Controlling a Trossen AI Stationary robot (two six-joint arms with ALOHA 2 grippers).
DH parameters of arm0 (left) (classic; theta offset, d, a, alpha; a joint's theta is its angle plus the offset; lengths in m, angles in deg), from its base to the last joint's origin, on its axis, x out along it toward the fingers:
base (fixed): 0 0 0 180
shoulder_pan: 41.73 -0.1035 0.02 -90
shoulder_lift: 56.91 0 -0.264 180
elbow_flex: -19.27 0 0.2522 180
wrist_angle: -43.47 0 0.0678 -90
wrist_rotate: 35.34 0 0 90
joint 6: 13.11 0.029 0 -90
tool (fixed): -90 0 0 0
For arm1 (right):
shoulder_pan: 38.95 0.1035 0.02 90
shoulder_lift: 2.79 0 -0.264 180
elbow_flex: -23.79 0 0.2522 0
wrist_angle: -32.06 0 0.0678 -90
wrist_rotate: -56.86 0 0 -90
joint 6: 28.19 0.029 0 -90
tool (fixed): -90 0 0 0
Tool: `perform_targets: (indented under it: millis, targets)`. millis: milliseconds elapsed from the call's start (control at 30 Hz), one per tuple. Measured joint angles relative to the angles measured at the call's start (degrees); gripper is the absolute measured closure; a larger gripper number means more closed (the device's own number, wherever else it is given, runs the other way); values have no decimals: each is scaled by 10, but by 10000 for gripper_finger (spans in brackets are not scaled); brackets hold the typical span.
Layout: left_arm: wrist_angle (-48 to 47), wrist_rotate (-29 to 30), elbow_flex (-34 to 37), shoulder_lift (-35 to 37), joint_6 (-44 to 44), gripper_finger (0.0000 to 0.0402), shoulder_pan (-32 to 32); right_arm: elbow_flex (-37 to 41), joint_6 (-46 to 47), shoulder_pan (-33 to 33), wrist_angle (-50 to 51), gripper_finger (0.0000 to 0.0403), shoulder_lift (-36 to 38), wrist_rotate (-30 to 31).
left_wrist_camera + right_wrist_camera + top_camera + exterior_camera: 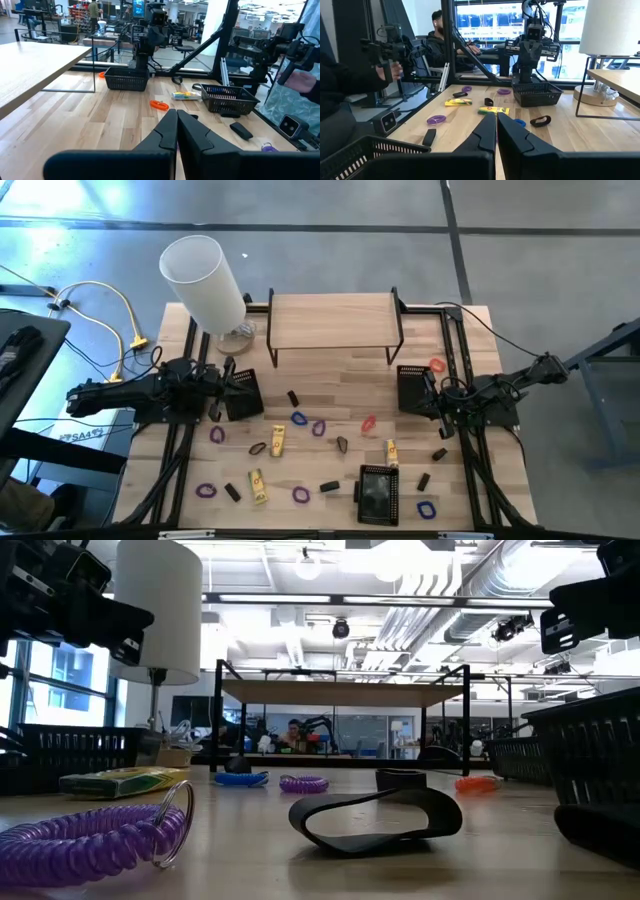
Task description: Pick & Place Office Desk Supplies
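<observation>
Small supplies lie scattered over the wooden table: purple band loops point(217, 434) point(90, 835), blue loops point(299, 418), red loops point(369, 422), yellow pieces point(277, 441) point(458, 101), black blocks point(329, 486) and a dark band point(375, 818). My left gripper point(228, 383) point(177, 120) hangs shut at the table's left, beside a black mesh tray point(245, 393), and points toward the right edge. My right gripper point(426, 392) point(496, 122) hangs shut at the right, by another mesh tray point(411, 387), and points toward the left edge. Both are clear of the table.
A third mesh tray point(378, 492) sits near the front edge. A tall white cylinder point(205, 280) stands at the far left, next to a low wooden shelf point(335, 320) at the far middle. A person point(350, 85) holding a handle stands beyond the table's edge.
</observation>
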Motion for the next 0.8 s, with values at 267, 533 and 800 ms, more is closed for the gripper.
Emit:
perform_targets:
  millis: [267,533,800]
  targets:
    - [2,0,0,0,0,401,0,0,0,0,0,399,0,0]
    - [22,-12,0,0,-69,401,0,0,0,0,-29,399,0,2]
    - [22,-18,0,0,-100,401,0,0,51,0,-39,399,0,-21]
